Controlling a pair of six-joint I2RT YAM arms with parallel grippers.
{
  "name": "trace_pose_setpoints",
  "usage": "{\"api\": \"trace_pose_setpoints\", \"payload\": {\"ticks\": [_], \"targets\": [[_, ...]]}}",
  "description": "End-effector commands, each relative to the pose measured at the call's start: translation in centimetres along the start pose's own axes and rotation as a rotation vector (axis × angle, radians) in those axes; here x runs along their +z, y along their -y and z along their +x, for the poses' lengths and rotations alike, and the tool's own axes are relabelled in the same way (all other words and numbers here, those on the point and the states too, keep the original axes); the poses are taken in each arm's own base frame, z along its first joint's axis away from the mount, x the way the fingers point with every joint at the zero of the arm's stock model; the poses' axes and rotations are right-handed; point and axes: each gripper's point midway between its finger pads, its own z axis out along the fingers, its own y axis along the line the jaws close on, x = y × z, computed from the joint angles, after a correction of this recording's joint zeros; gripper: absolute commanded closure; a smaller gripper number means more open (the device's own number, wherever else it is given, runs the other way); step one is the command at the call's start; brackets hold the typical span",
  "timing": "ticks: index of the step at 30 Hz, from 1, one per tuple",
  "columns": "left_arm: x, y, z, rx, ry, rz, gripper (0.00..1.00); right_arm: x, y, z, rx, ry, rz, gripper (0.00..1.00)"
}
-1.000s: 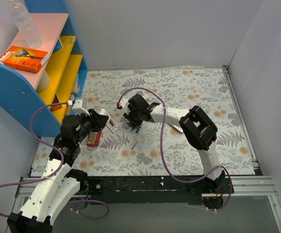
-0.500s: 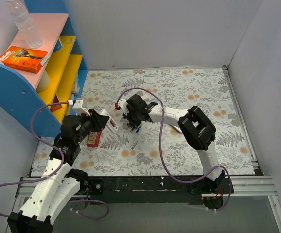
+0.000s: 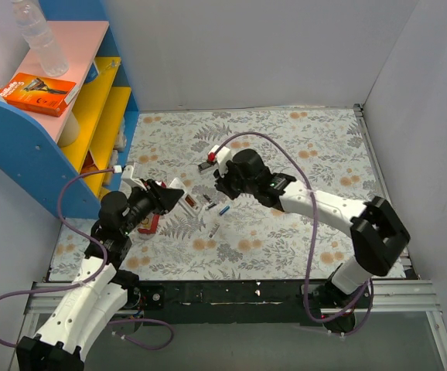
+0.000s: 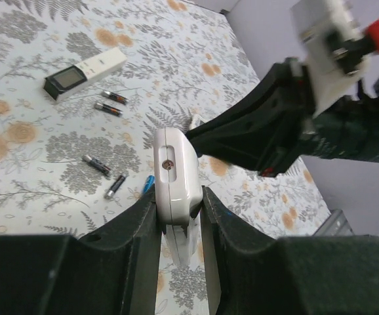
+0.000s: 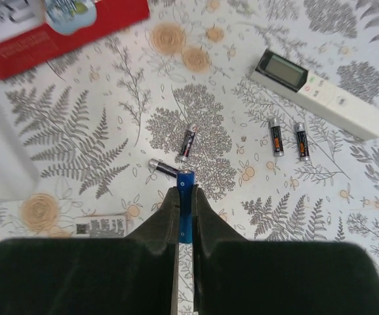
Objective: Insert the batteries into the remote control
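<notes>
the left gripper (image 4: 176, 207) was closed most of the way, its two fingers clamping the white remote (image 4: 174, 164) on edge by its long sides, lifted above the floral table (image 5: 347, 197); a small screw showed on the end facing the camera. the right gripper (image 5: 185, 191) was almost fully closed, pinching a blue battery (image 5: 186, 223) lengthwise, with the battery's tip poking out past the fingertips. it hung just beside the held remote.

four black batteries lay loose on the table: two (image 5: 187, 141) just ahead of the right fingertips at odd angles, and two more (image 5: 275, 136) side by side near a long white bar (image 5: 317, 92) with a grey display at one end. a small white slip (image 5: 101, 226) with dark print lay flat near the right fingers; its print was too fine to read.

a red box (image 5: 65, 26) lay at the table's left side, its lettering blurred. on the blue shelf (image 3: 22, 139) stood a clear bottle (image 3: 42, 39) and an orange box (image 3: 40, 93), whose writing was too small to make out. what either box held could not be seen.
</notes>
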Motion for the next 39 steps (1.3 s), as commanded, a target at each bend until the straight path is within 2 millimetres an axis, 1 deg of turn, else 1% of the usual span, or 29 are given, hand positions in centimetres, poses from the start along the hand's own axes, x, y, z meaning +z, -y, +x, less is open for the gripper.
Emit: {"api": "trace_pose_setpoints", "payload": {"ticks": [1, 2, 3, 4, 5, 6, 7, 8, 9, 10, 12, 13, 14, 15, 16, 18, 19, 20, 25, 26, 27, 32, 39], "targets": [[0.0, 2.8, -0.6, -0.036, 0.054, 0.178, 1.0, -5.0, -0.3, -6.1, 0.063, 0.282, 0.027, 0.99], [0.0, 3.1, -0.3, -0.044, 0.048, 0.205, 1.0, -5.4, -0.8, -5.2, 0.087, 0.284, 0.01, 0.99], [0.0, 3.5, -0.4, -0.054, 0.066, 0.237, 1.0, -6.1, -0.9, -5.5, 0.084, 0.313, 0.006, 0.99], [0.0, 3.7, -0.3, -0.057, 0.071, 0.256, 1.0, -7.7, -1.4, -6.6, 0.105, 0.367, -0.005, 0.99], [0.0, 3.9, -0.2, -0.064, 0.07, 0.27, 1.0, -8.1, -1.7, -6.3, 0.108, 0.392, -0.016, 0.99], [0.0, 4.2, -0.2, -0.063, 0.079, 0.3, 1.0, -8.8, -2.0, -6.7, 0.123, 0.419, -0.023, 0.99], [-0.1, 4.5, -0.1, -0.066, 0.078, 0.319, 1.0, -10.1, -2.5, -7.3, 0.124, 0.463, -0.031, 0.99], [0.1, 4.6, 0.0, -0.074, 0.072, 0.332, 1.0, -10.9, -2.8, -8.2, 0.123, 0.517, -0.045, 0.99], [-0.1, 5.2, -0.2, -0.078, 0.08, 0.37, 1.0, -11.0, -3.4, -7.4, 0.142, 0.522, -0.065, 0.99], [-0.1, 5.3, 0.0, -0.085, 0.076, 0.383, 1.0, -12.1, -4.2, -8.2, 0.142, 0.57, -0.089, 0.99], [-0.1, 5.6, 0.1, -0.091, 0.075, 0.412, 1.0, -12.8, -5.2, -8.3, 0.135, 0.625, -0.115, 0.99], [0.0, 5.7, 0.3, -0.104, 0.061, 0.419, 1.0, -13.3, -6.2, -8.7, 0.124, 0.652, -0.134, 0.99], [0.0, 5.7, 0.5, -0.109, 0.05, 0.425, 1.0, -13.4, -6.4, -8.7, 0.12, 0.663, -0.128, 0.99], [0.2, 5.7, 0.7, -0.112, 0.039, 0.426, 1.0, -13.8, -6.8, -9.2, 0.111, 0.695, -0.135, 0.99], [0.2, 5.8, 0.8, -0.115, 0.031, 0.432, 1.0, -13.8, -7.7, -8.9, 0.096, 0.7, -0.151, 0.99], [0.1, 5.8, 0.9, -0.131, 0.026, 0.437, 1.0, -14.0, -8.2, -9.1, 0.081, 0.728, -0.152, 0.99], [0.1, 5.8, 1.0, -0.138, 0.023, 0.438, 1.0, -14.0, -8.8, -9.3, 0.075, 0.745, -0.163, 0.99], [0.1, 5.8, 1.0, -0.147, 0.022, 0.437, 1.0, -14.0, -8.8, -9.4, 0.065, 0.751, -0.148, 0.99], [0.1, 5.7, 1.2, -0.169, 0.004, 0.425, 1.0, -13.4, -9.7, -9.8, 0.042, 0.765, -0.153, 0.99], [0.1, 5.7, 1.2, -0.169, 0.001, 0.425, 1.0, -13.4, -9.8, -10.0, 0.038, 0.777, -0.153, 0.99], [0.1, 5.7, 1.4, -0.174, -0.005, 0.424, 1.0, -13.3, -9.3, -10.1, 0.041, 0.781, -0.129, 0.99], [-0.1, 5.7, 1.4, -0.183, -0.009, 0.419, 1.0, -12.1, -9.2, -9.8, 0.033, 0.771, -0.111, 0.99], [-0.1, 5.7, 1.3, -0.202, -0.018, 0.4, 1.0, -10.7, -9.1, -8.8, 0.029, 0.739, -0.098, 0.99]]}}
